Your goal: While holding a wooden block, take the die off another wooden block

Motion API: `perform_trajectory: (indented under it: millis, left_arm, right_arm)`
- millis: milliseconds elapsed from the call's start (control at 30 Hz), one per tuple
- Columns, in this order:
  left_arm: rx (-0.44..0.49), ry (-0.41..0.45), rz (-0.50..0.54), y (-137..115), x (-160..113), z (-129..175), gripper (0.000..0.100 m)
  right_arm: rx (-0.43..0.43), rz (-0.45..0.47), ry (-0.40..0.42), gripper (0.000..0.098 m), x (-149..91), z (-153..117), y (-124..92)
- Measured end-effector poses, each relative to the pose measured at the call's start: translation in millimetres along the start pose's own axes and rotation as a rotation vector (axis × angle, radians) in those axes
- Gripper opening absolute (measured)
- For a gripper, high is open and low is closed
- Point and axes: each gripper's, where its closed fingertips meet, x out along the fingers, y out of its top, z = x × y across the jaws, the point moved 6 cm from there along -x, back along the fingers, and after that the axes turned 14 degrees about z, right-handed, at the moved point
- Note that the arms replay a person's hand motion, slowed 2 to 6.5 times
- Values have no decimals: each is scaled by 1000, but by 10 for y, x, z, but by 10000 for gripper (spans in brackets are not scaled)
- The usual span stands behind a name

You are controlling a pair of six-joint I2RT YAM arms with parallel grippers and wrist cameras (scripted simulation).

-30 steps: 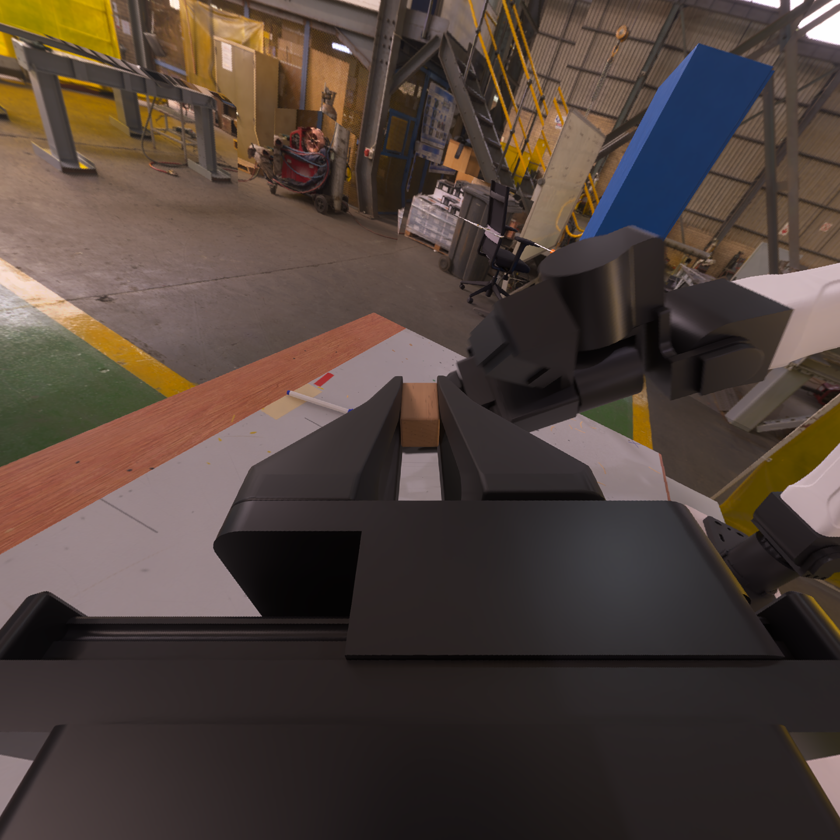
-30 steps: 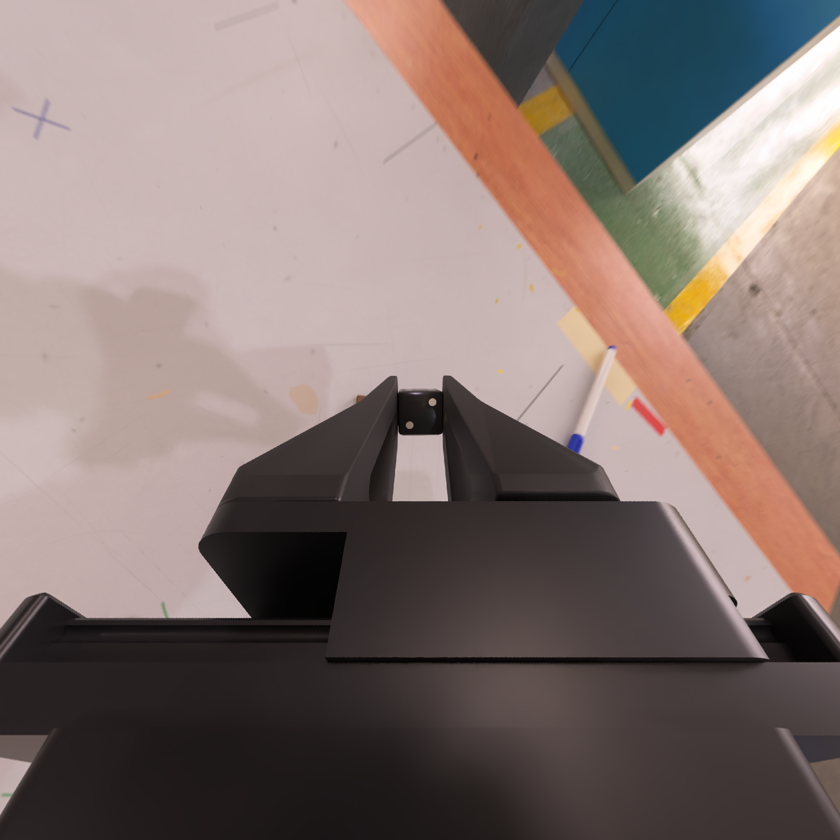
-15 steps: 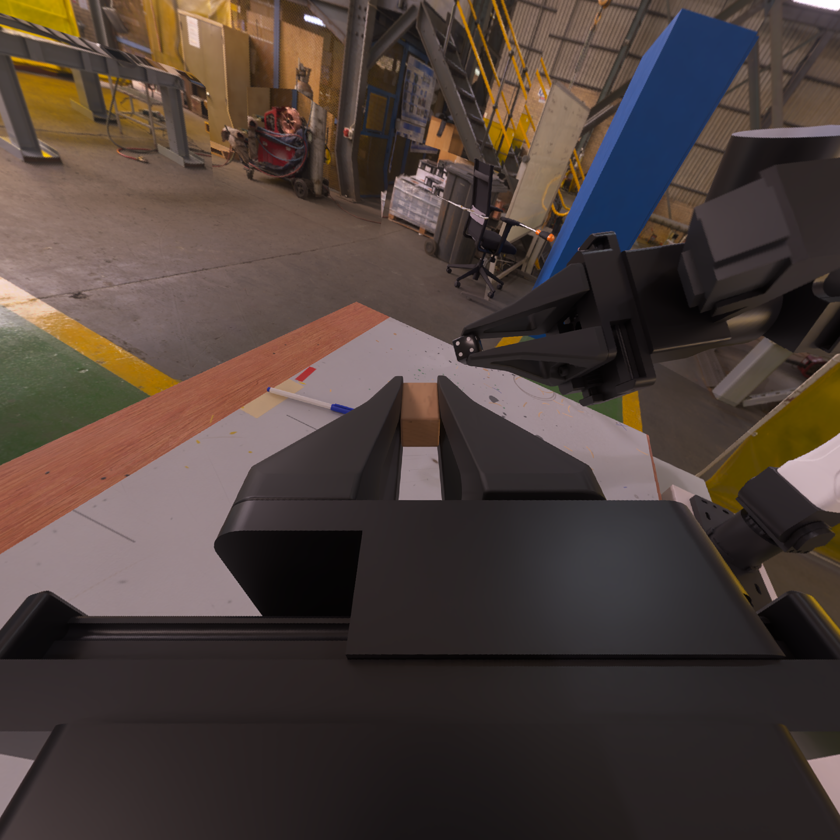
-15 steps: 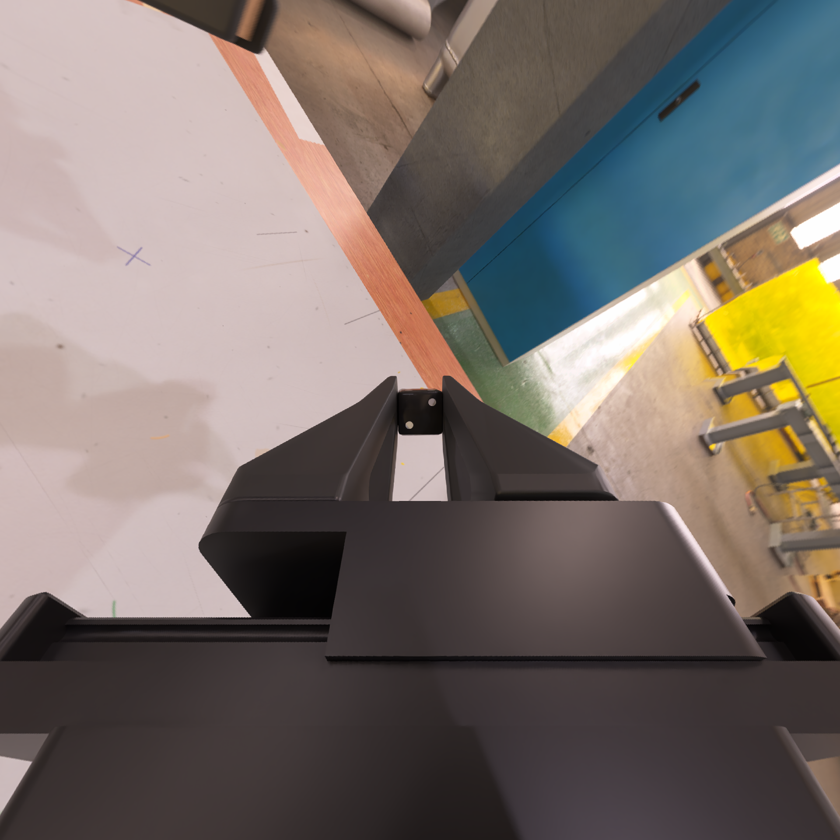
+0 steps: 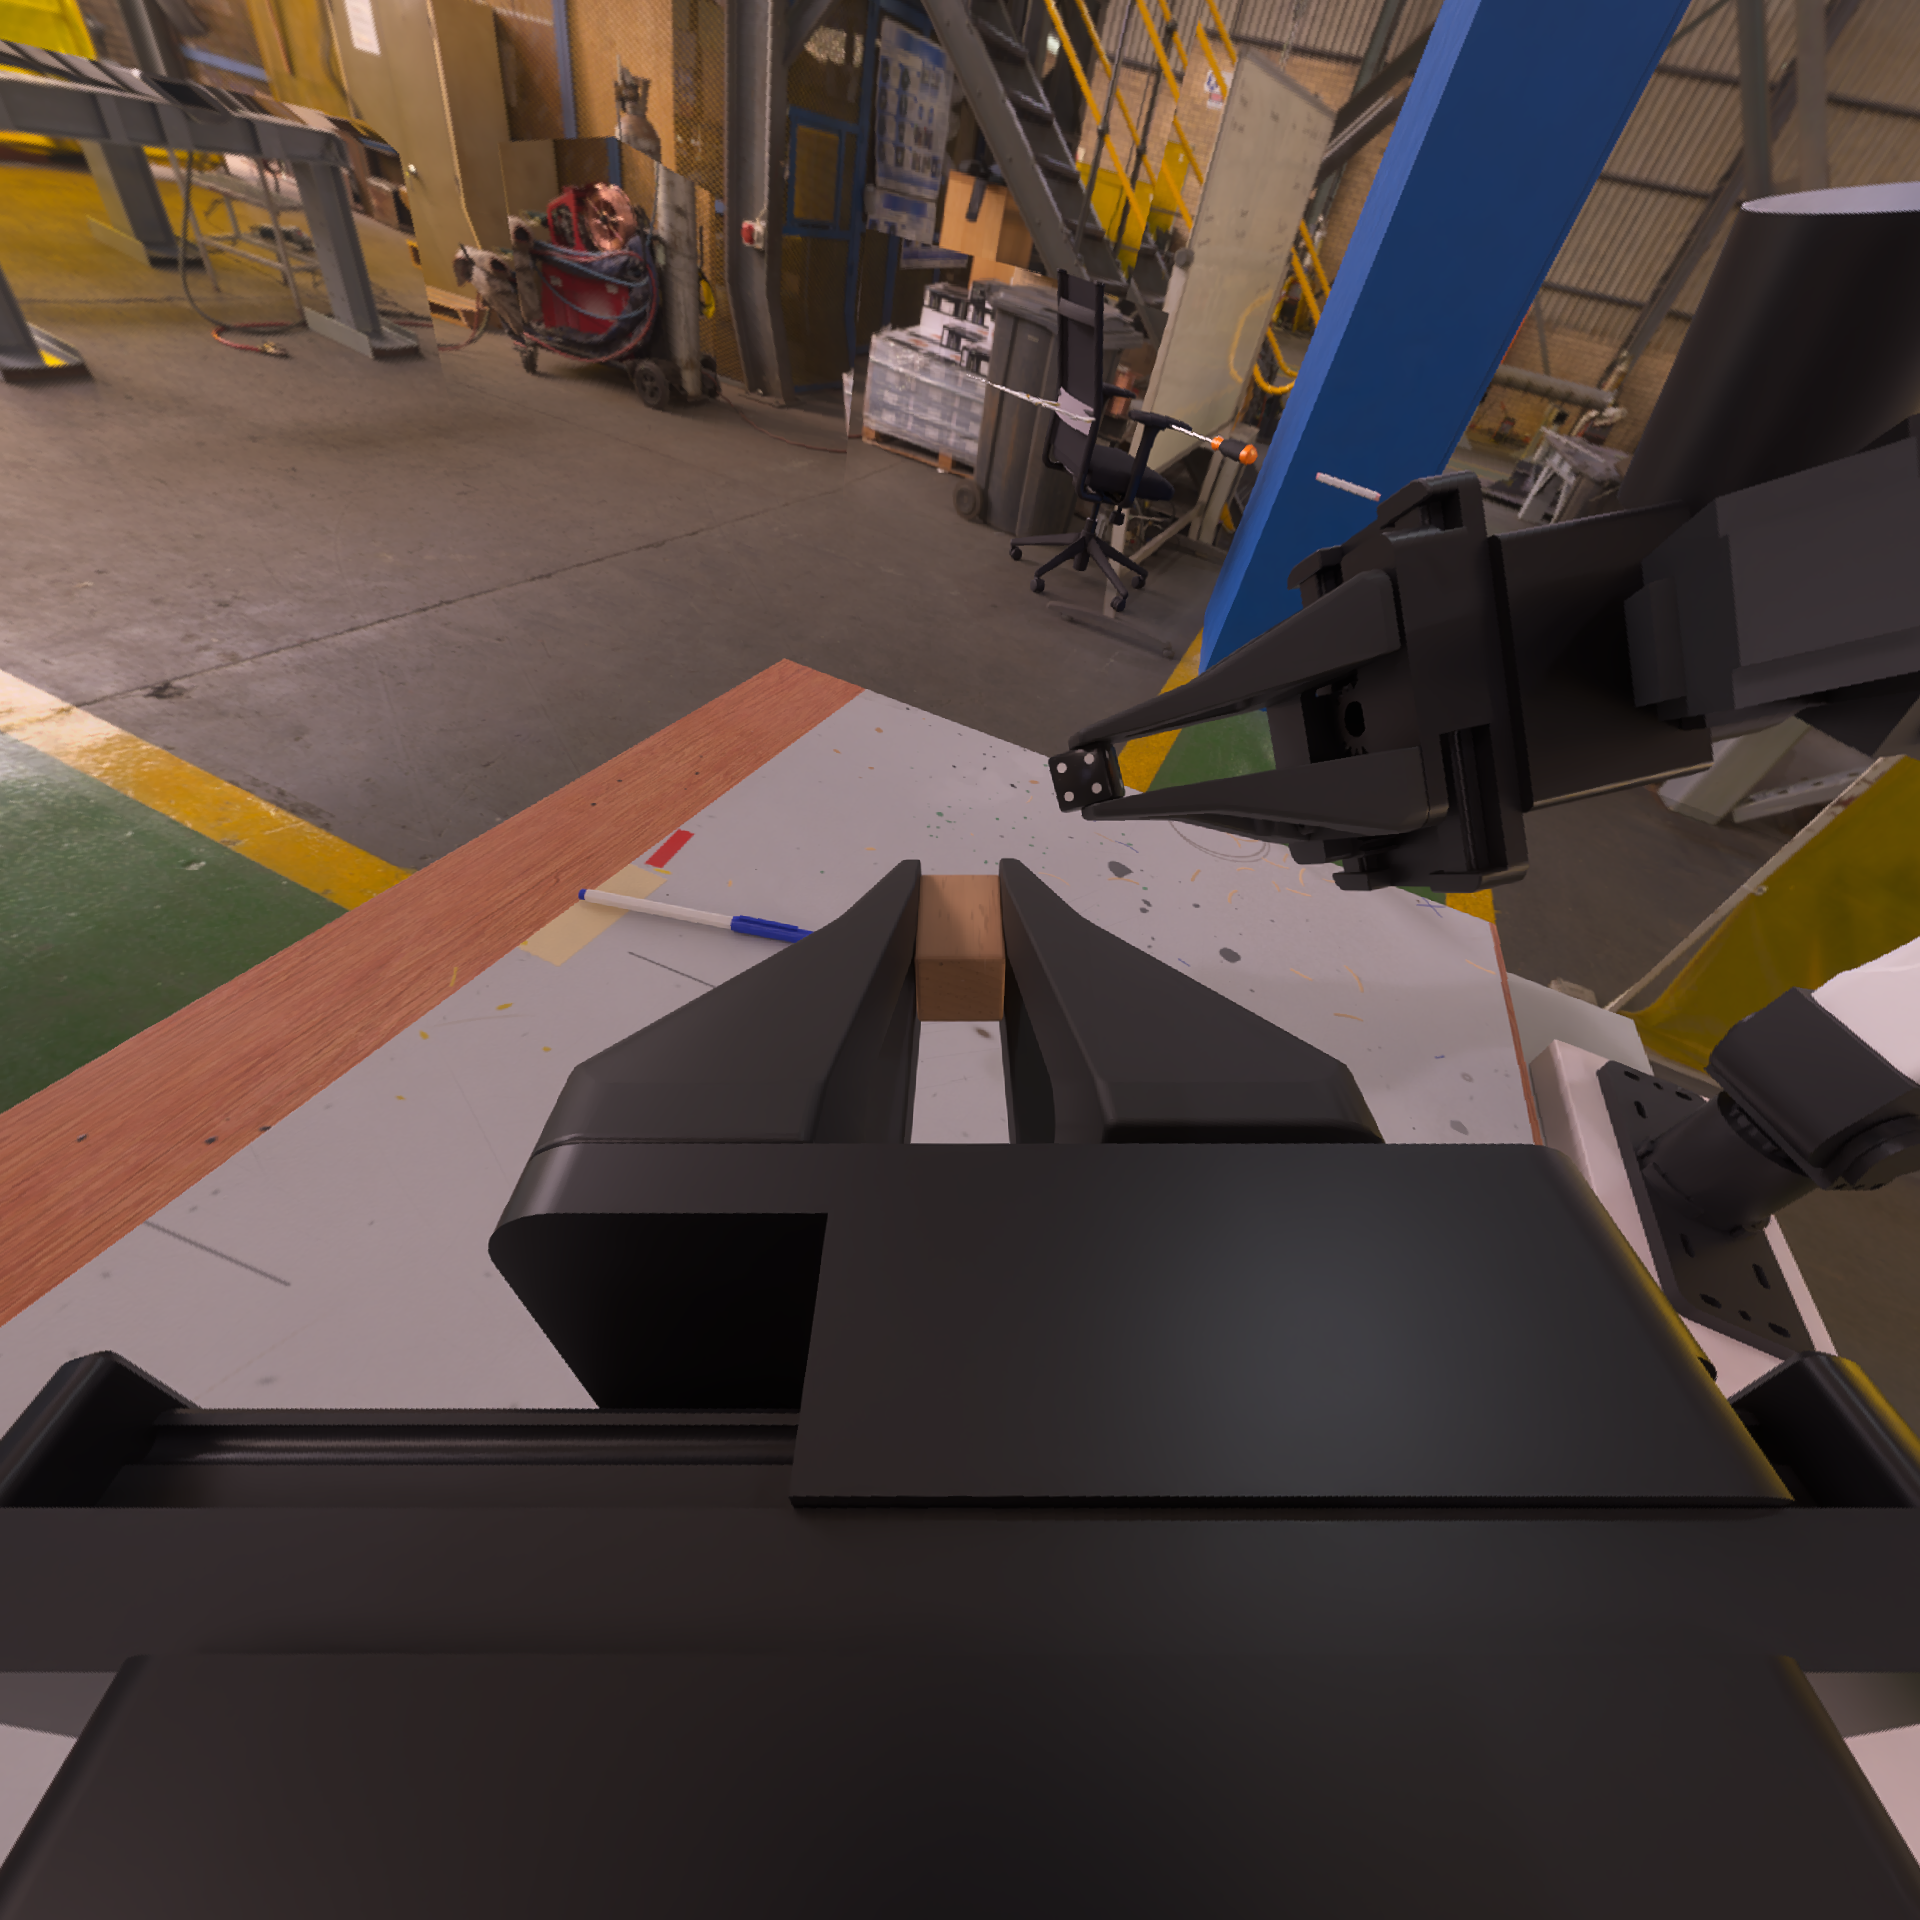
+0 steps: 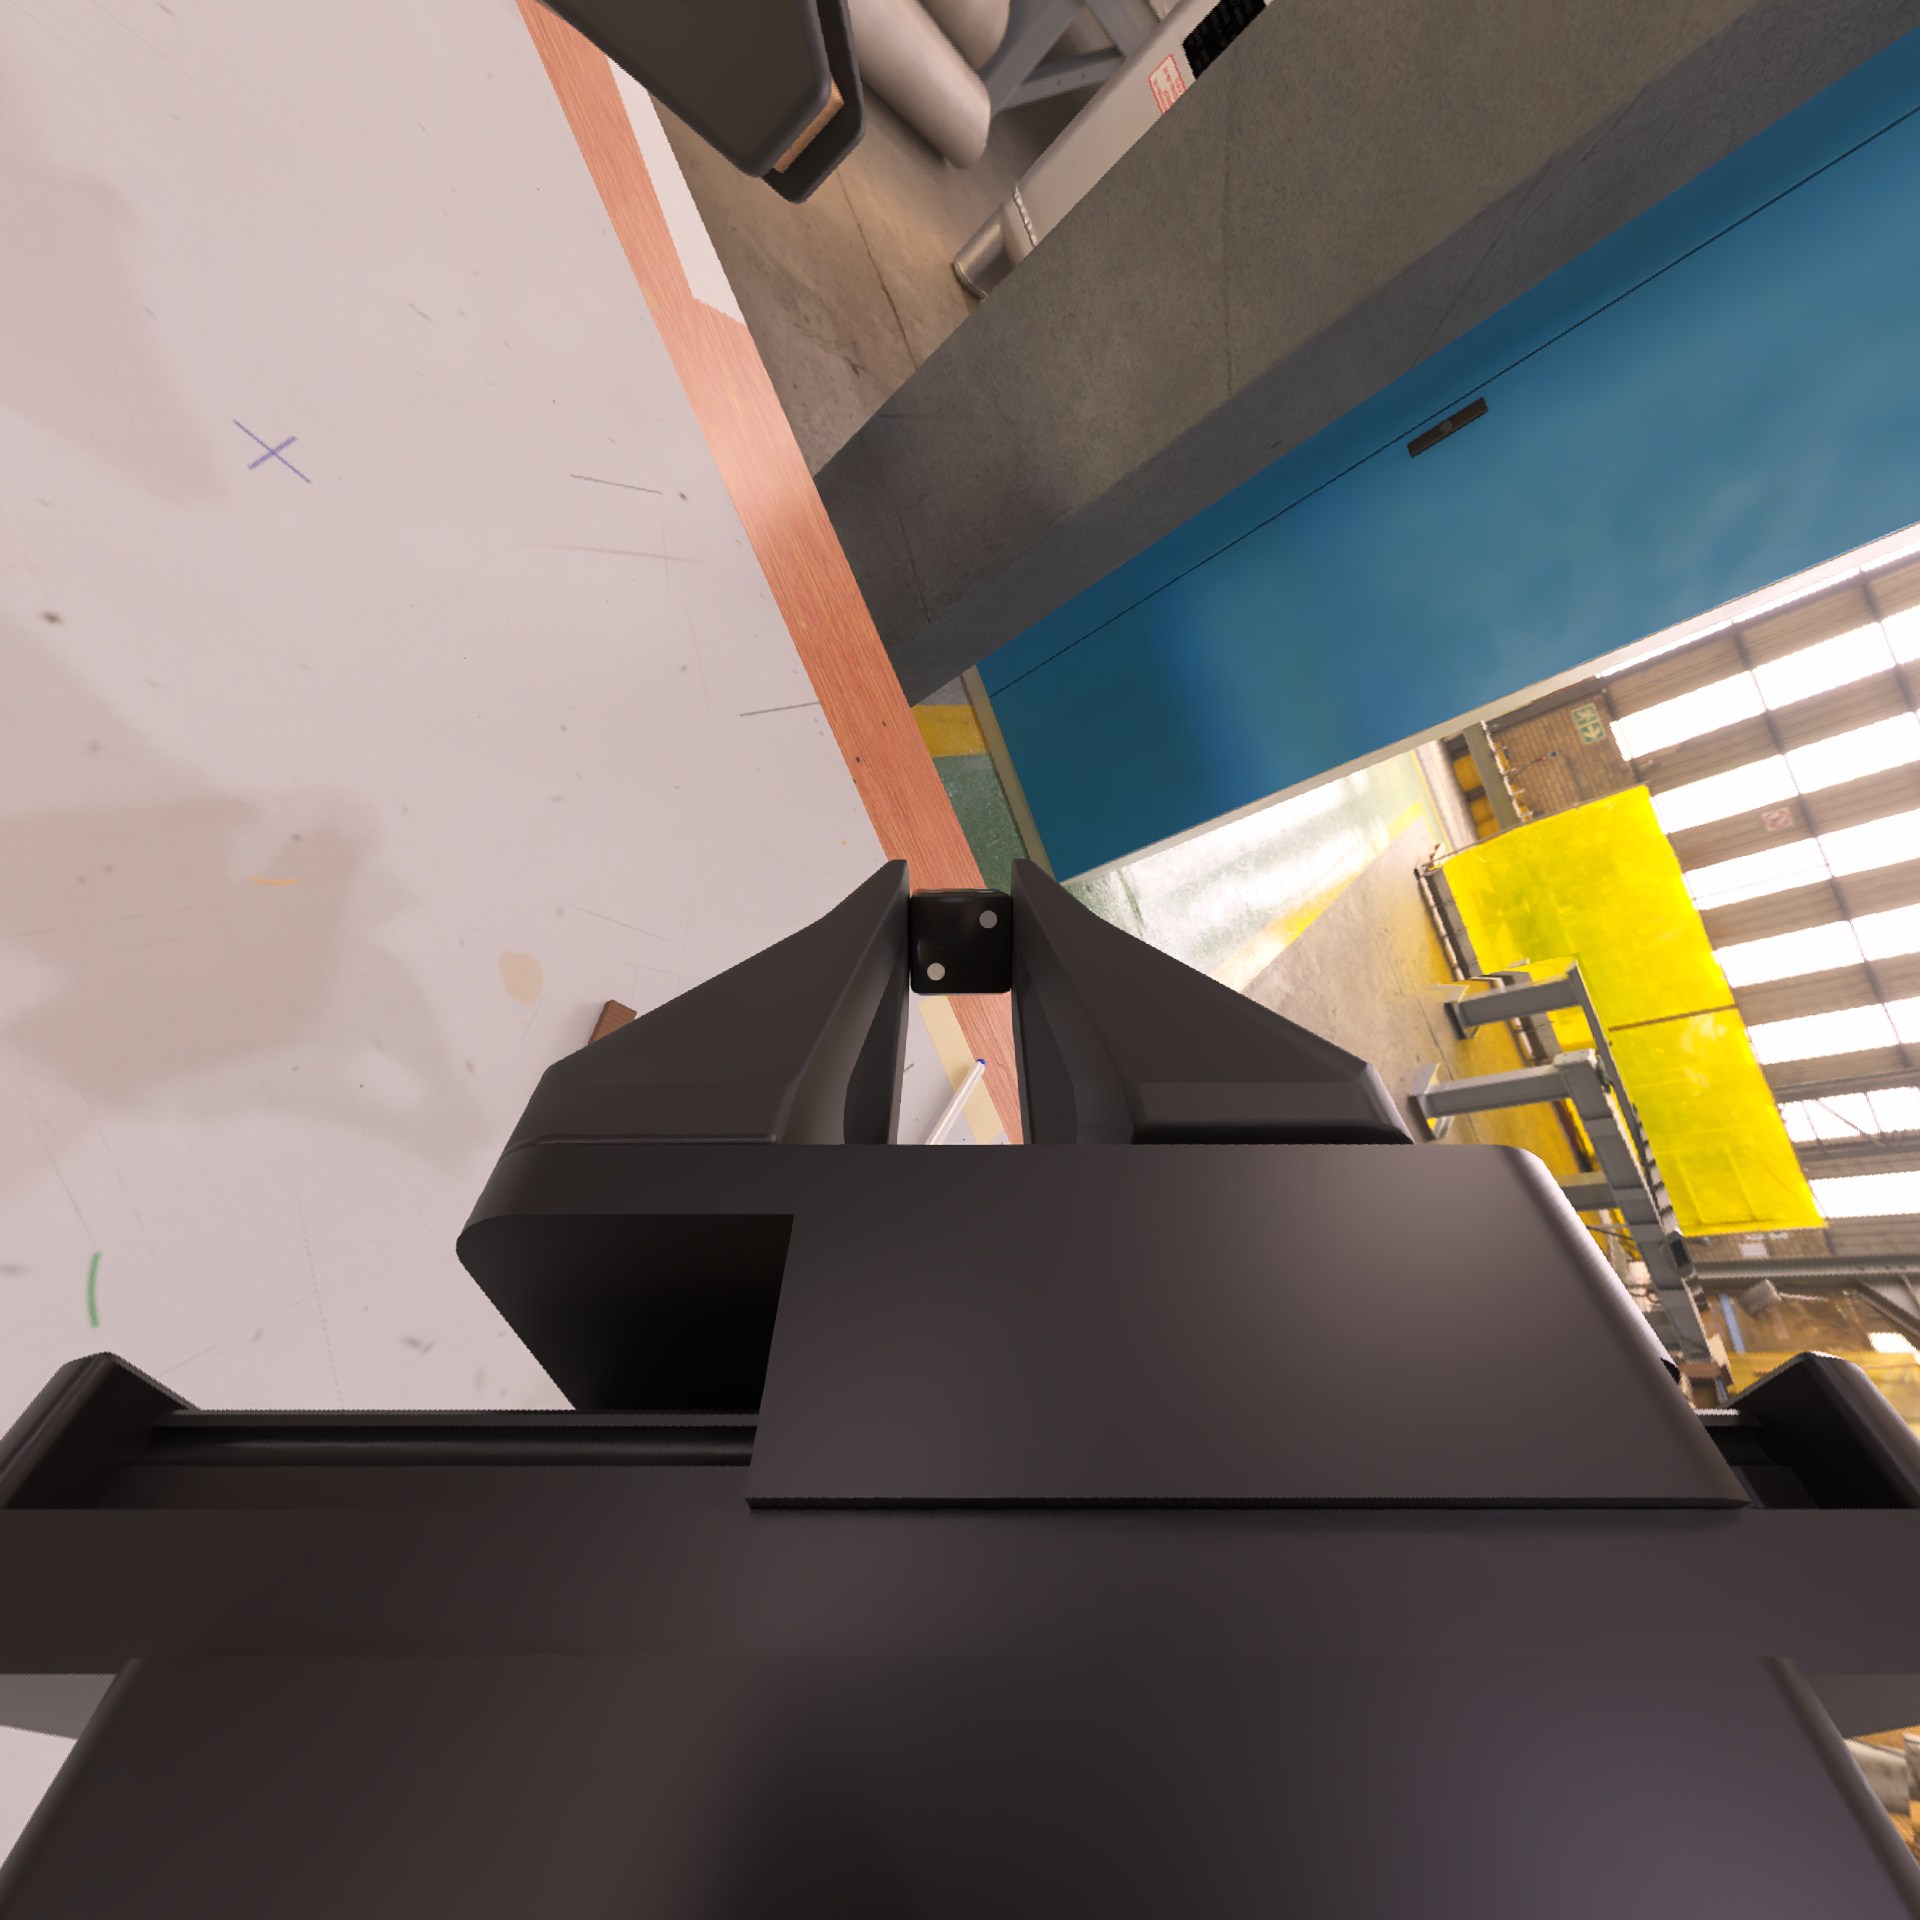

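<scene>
So here's what you've got. Your left gripper [image 5: 958, 940] is pinching a wooden block [image 5: 959, 943] right at the fingertips, both fingers pressed flat against its sides, only a narrow gap between them. The block sits up off the counter [image 5: 364, 1122], not touching it.

Your right gripper [image 6: 959, 940] is clamped on the die [image 6: 959, 941], a small black cube with pale pips, held between the very tips of the fingers. In the left wrist view you can see that same right gripper off to the right, well clear of the counter surface, with the die poking out at the tip, above and a bit right of the block you're holding. The die isn't touching anything but the fingers.

A second wooden block [image 6: 611, 1020] barely peeks out beside the right gripper's left finger in the right wrist view; only a brown corner of it shows down on the counter, so you can't tell much more about it.

There's also a white and blue pen [image 5: 694, 915] lying on the counter near the red-brown wood-grain edge, beside a strip of tan tape [image 5: 592, 914].
</scene>
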Motion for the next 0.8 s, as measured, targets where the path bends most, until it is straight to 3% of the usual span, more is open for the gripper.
perform_trajectory:
  millis: [233, 433, 633, 800]
  left_arm:
    - [-3, -11, -21, -32, 39, 47, 122]
    - [-46, -23, -75, -192, 27, 134, 122]
    - [-198, -38, -159, -555, -104, 227, 123]
    - [-368, 10, -216, -922, -298, 224, 123]
  right_arm:
    - [-3, 1, 22, 162, -37, -7, -2]
    - [-54, 27, 73, 162, -84, -65, 38]
    - [-71, 78, 102, 162, -171, -85, 86]
    - [-57, 130, 125, 162, -234, -81, 116]
